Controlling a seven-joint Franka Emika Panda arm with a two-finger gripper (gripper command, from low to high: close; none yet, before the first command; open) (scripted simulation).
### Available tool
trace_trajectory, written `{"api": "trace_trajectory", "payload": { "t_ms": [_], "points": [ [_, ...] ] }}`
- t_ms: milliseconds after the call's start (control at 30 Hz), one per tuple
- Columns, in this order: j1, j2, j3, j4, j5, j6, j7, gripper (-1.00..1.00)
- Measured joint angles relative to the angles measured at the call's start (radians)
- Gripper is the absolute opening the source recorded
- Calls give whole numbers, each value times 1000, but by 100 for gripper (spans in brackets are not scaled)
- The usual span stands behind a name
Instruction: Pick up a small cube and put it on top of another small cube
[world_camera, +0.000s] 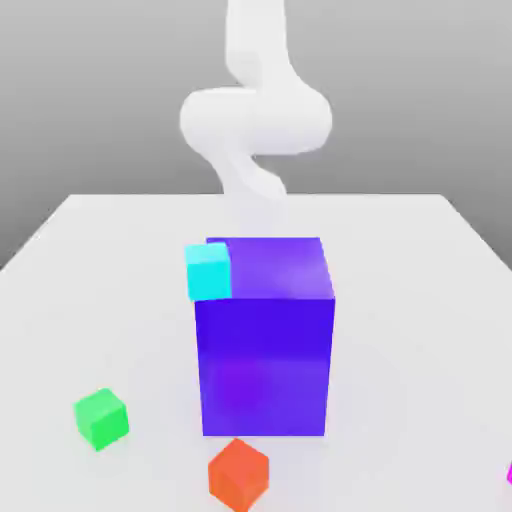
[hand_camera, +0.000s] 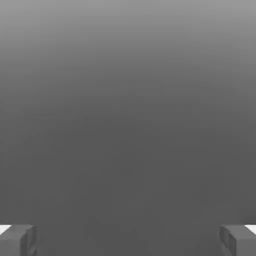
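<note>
While my two-finger gripper (hand_camera: 128, 240) stands wide open with nothing between its grey fingertips (hand_camera: 20, 240), a sliver of the small magenta-pink cube (world_camera: 509, 473) lies at the exterior view's right edge on the white table (world_camera: 420, 300), near the small orange-red cube (world_camera: 238, 474); the big blue-purple block (world_camera: 265, 350) stands further back.

Soft, even light falls on the white counter (world_camera: 420, 300), bright and without glare. Shadows are faint: only a pale smudge around the foot of the blue block (world_camera: 265, 340). The white arm (world_camera: 255, 110) looks washed-out and hazy-edged. The hand view's backdrop is a smooth grey gradient, lighter at one edge.
</note>
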Motion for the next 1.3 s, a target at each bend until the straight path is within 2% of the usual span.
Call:
{"api": "trace_trajectory", "payload": {
  "t_ms": [367, 600, 833, 1100, 1233, 1267, 1300],
  "points": [
    [-21, 401, 208, 57, -126, 71, 208, 0],
    [23, 659, 294, 94, -238, 112, 361, 0],
    [112, 909, 317, 129, -316, 158, 490, 0],
    [218, 1172, 345, 164, -321, 228, 583, 0],
    [276, 1316, 289, 199, -381, 320, 635, 0],
    [286, 1338, 277, 205, -392, 336, 643, -100],
    [286, 1338, 277, 205, -392, 336, 643, -100]
  ]
}}
